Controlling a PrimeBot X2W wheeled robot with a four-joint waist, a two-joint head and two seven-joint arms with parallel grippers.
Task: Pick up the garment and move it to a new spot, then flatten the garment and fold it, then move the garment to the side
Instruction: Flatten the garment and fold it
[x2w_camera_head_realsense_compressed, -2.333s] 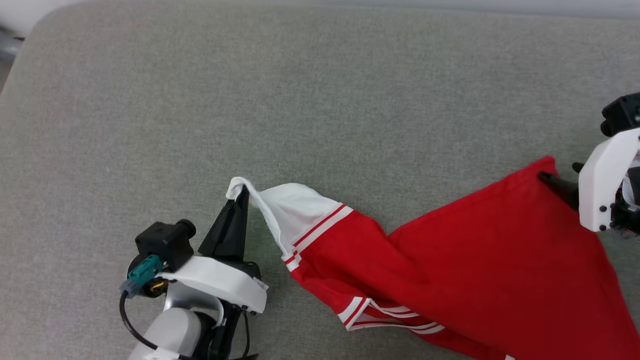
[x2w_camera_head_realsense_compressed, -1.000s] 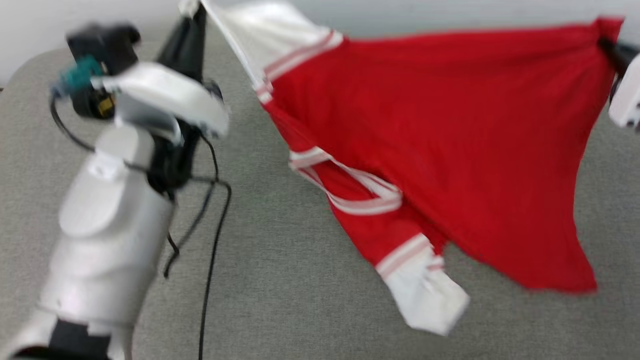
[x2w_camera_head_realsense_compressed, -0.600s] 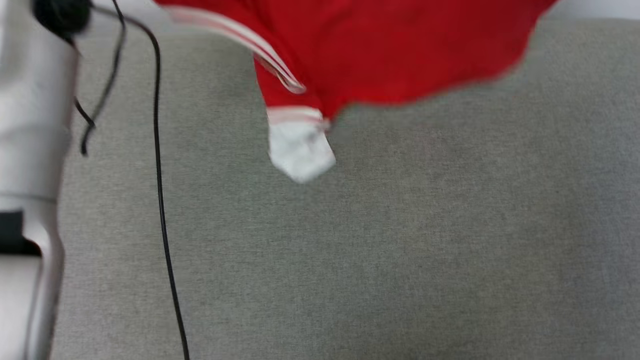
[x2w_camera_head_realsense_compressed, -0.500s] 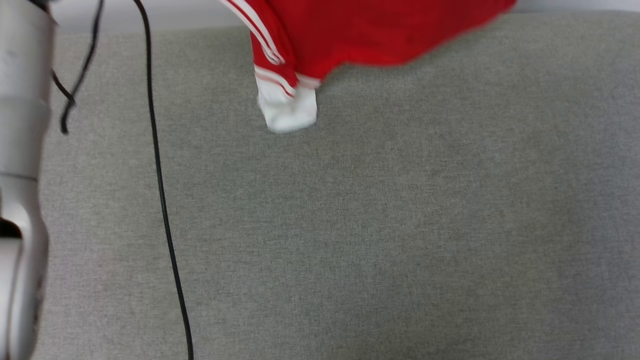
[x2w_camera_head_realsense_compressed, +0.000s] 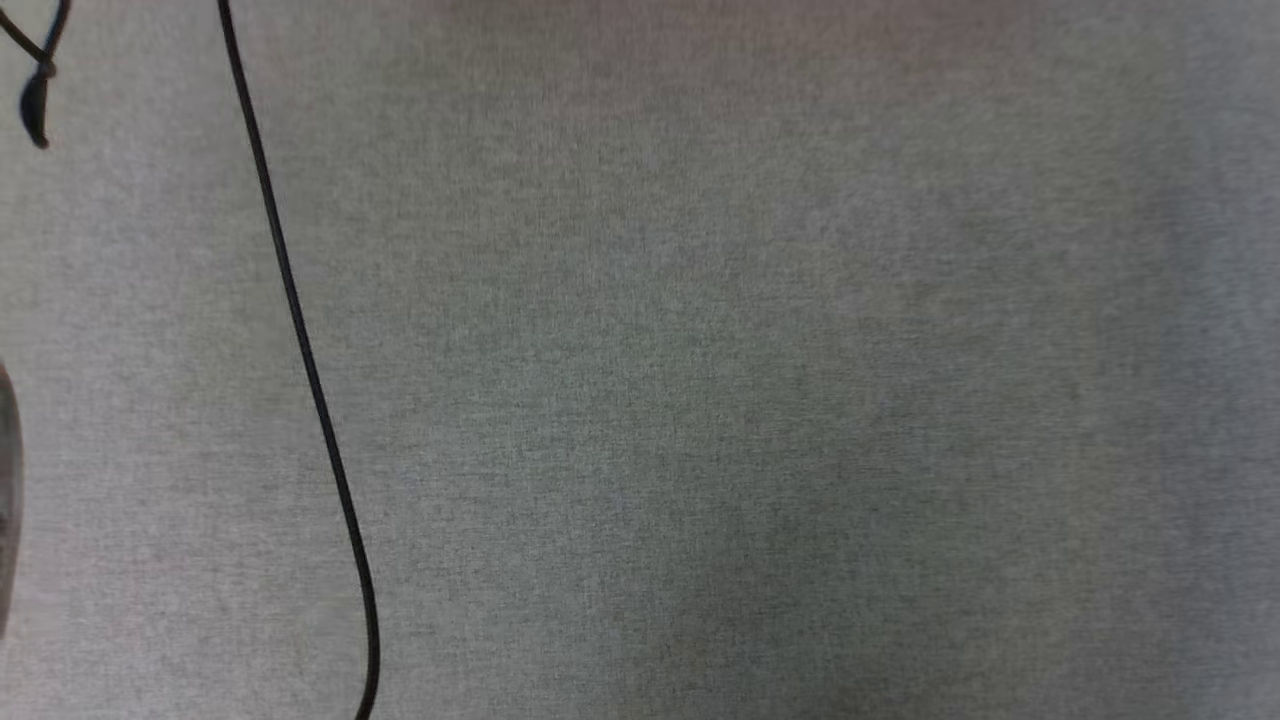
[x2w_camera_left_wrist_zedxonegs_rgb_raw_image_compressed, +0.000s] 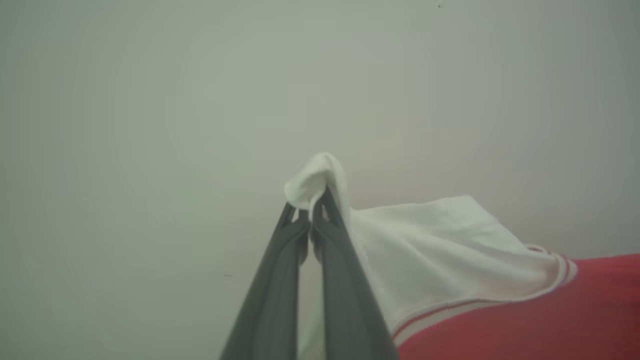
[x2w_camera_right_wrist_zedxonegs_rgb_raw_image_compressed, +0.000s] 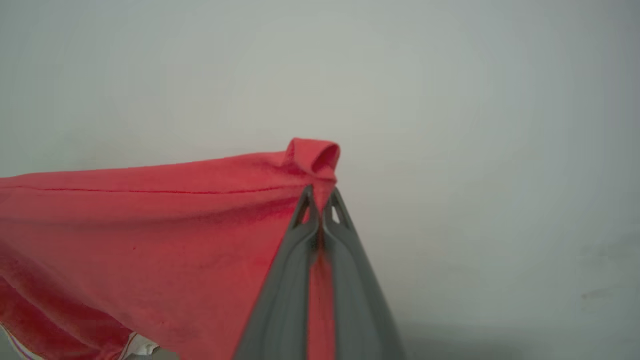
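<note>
In the left wrist view the left tool (x2w_camera_left_wrist_zedxonegs_rgb_raw_image_compressed: 309, 212) is seen closed on the garment (x2w_camera_left_wrist_zedxonegs_rgb_raw_image_compressed: 525, 320), its two dark fingers pressed together on a small fold at the edge of the white sleeve (x2w_camera_left_wrist_zedxonegs_rgb_raw_image_compressed: 440, 240); the pinched cloth is bunched over the fingertips, so the contact itself is partly covered. From there the sleeve is spread to the right, and past a red-and-white striped trim (x2w_camera_left_wrist_zedxonegs_rgb_raw_image_compressed: 500, 300) the red body is cut off by the right and bottom edges.

In the right wrist view the right tool (x2w_camera_right_wrist_zedxonegs_rgb_raw_image_compressed: 320, 197) is likewise closed on the garment (x2w_camera_right_wrist_zedxonegs_rgb_raw_image_compressed: 150, 225), a red corner being gripped, with a small loop of cloth standing above the tips; a stitched seam is traced along the upper edge to the left. The cloth is cut off at the left and bottom edges, and a scrap of white at the lower left is too small to be made out.

The garment is thus held up between the two tools against a plain pale background (x2w_camera_right_wrist_zedxonegs_rgb_raw_image_compressed: 475, 100); whether its lower part touches anything cannot be told. The sides turned to the cameras are plain red and white.

In the head view a grey woven surface (x2w_camera_head_realsense_compressed: 760, 380) is crossed by a thin black cable (x2w_camera_head_realsense_compressed: 300, 340), cut off at top and bottom; a blurred dark shape (x2w_camera_head_realsense_compressed: 5, 500) at the left edge cannot be identified.
</note>
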